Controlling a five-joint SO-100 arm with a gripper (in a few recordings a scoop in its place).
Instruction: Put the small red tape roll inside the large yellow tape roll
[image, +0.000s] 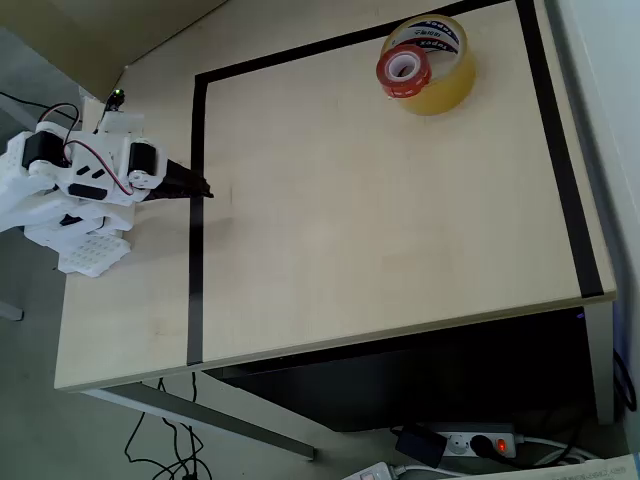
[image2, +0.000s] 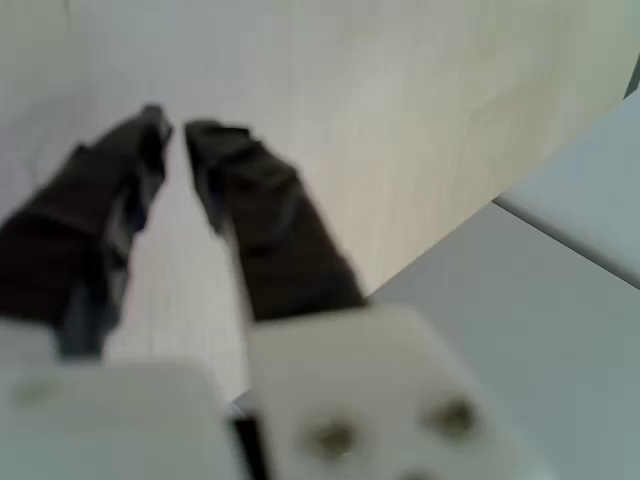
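In the overhead view the large yellow tape roll (image: 445, 85) lies flat at the table's far right, its printed inner label showing. The small red tape roll (image: 402, 66) with its white core sits tilted in the yellow roll's opening, leaning on its left rim. My gripper (image: 205, 190) is far away at the table's left edge, over the black tape line, with its black fingers drawn together to a point. In the wrist view the gripper (image2: 175, 130) has its tips nearly touching and nothing between them, above bare light wood.
A black tape line (image: 196, 220) frames a rectangle on the light wooden table (image: 350, 230). The white arm base (image: 70, 185) stands at the left edge. A power strip (image: 480, 442) and cables lie on the floor below the front edge.
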